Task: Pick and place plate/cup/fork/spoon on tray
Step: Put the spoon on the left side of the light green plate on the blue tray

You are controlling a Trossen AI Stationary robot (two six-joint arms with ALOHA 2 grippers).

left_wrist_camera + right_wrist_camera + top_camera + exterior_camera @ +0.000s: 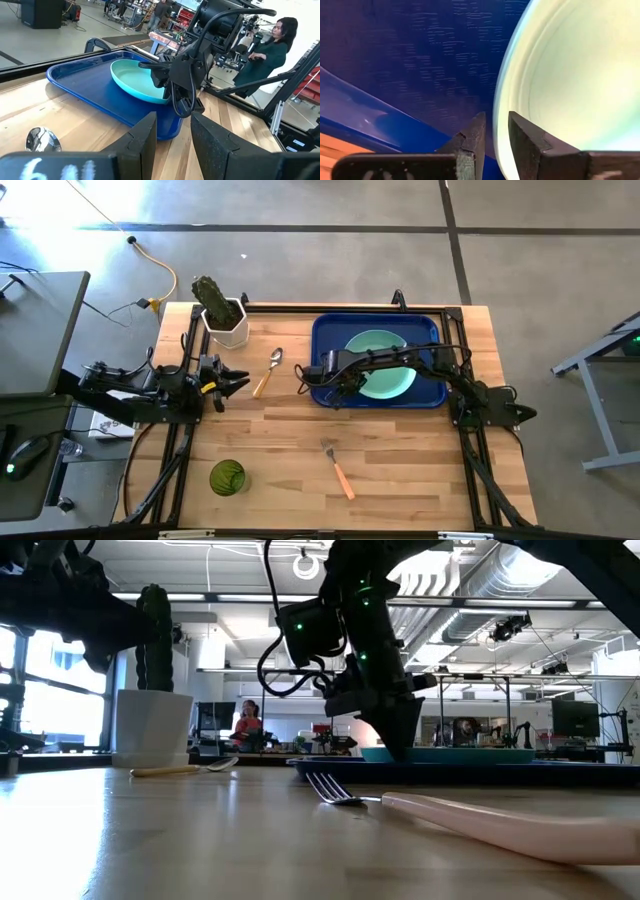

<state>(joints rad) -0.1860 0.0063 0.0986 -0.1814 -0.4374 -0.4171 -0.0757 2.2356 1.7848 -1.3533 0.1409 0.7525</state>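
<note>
The mint-green plate point(385, 352) lies in the dark-blue tray point(325, 330) at the table's far right. My right gripper point(338, 385) reaches over the tray from the right and is part open around the plate's left rim. The spoon point(268, 370) lies on the wood left of the tray. The fork point(338, 467) lies near the front middle. The dark-green cup point(227, 477) stands at the front left. My left gripper point(235, 380) is open and empty, left of the spoon, pointing toward the tray. My right gripper straddles the plate's rim point(499, 115) at the plate's left side, one finger point(475, 132) outside the rim and one point(525, 135) over the plate's inner face. The fingers slant down from above. Whether the plate's edge is lifted off the tray floor I cannot tell.
A green cactus in a white pot point(222, 315) stands at the far left corner of the table, behind the spoon. Bare wood lies between the fork and the tray. A person point(265, 50) stands in the room beyond the table.
</note>
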